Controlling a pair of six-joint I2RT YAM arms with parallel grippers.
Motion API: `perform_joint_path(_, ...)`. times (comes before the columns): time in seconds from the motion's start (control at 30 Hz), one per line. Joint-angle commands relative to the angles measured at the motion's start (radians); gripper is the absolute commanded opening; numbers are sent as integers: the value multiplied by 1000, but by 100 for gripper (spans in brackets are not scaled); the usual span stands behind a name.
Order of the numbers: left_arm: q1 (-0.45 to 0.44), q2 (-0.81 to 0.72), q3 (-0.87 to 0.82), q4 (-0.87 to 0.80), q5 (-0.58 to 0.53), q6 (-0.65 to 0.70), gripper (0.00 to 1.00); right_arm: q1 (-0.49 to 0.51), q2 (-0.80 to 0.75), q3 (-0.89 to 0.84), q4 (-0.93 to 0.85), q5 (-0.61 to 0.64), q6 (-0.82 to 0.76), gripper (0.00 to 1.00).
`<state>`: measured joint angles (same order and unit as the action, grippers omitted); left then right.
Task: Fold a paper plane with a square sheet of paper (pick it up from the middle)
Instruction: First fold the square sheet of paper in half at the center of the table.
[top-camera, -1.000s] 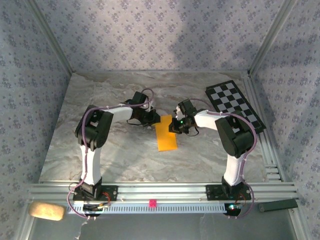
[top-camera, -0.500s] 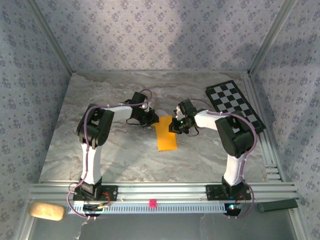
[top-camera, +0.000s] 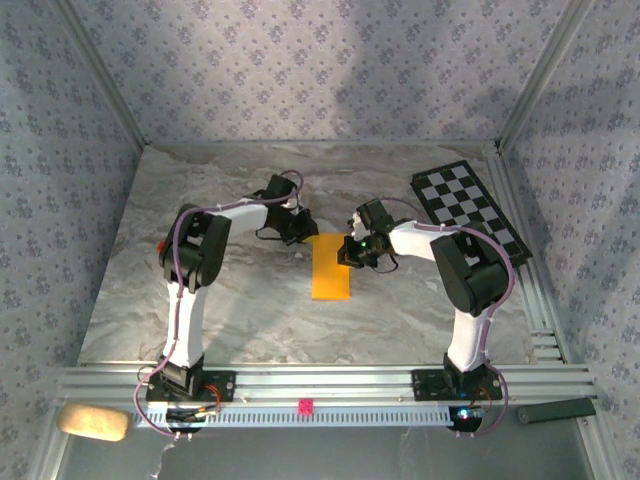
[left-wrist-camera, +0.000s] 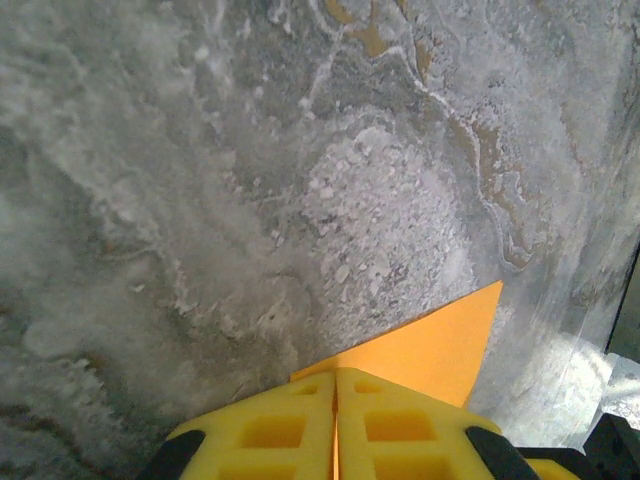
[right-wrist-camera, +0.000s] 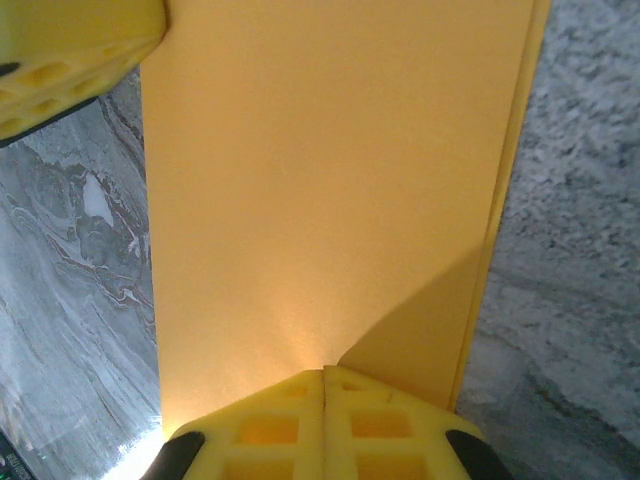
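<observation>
Stands bolted at the near edge of the table (top-camera: 120, 310), both elbows raised. Reaches the left arm (top-camera: 190, 262) forward, then bends its forearm rightward toward the table's middle, with the left gripper (top-camera: 303, 234) low over the surface and its fingers (left-wrist-camera: 270, 432) pressed together with no gap between them. Mirrors this with the right arm (top-camera: 466, 272) — forearm angled leftward, right gripper (top-camera: 348, 252) likewise low, fingers (right-wrist-camera: 392, 432) meeting at a thin seam. Holds the two grippers near each other, not touching.

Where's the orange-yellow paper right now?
In the top view the folded orange-yellow paper lies central on the marble table, left gripper at its far-left corner, right gripper at its right edge.
</observation>
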<state>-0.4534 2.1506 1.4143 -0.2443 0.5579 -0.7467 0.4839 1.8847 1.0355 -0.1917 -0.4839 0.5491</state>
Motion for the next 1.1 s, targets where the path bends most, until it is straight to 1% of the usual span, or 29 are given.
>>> perform_joint_path(0.0, 29, 52, 39, -41, -154, -11, 8, -1, 69, -78, -192, 112, -20, 0)
perform_joint_path(0.23, 27, 74, 83, -78, -194, -57, 8, -5, 63, -77, -205, 104, -36, 0)
perform_joint_path(0.33, 27, 77, 103, -101, -230, -71, 8, -7, 62, -71, -214, 100, -49, 0)
perform_joint_path(0.43, 27, 81, 117, -98, -236, -83, 8, -10, 60, -72, -215, 96, -54, 0)
perform_joint_path(0.7, 13, 88, 192, -170, -272, -81, 9, -12, 60, -75, -211, 95, -50, 0)
perform_joint_path(0.8, 1, 59, 201, -175, -261, -67, 9, -13, 61, -72, -210, 92, -49, 0)
perform_joint_path(0.93, -7, -24, 184, -182, -263, -30, 13, -14, 60, -62, -211, 89, -44, 0)
perform_joint_path(1.0, -9, -73, 156, -180, -252, -5, 14, -14, 61, -57, -214, 91, -41, 0)
perform_joint_path(1.07, -16, -124, 106, -160, -214, 21, 14, -15, 58, -55, -217, 97, -36, 0)
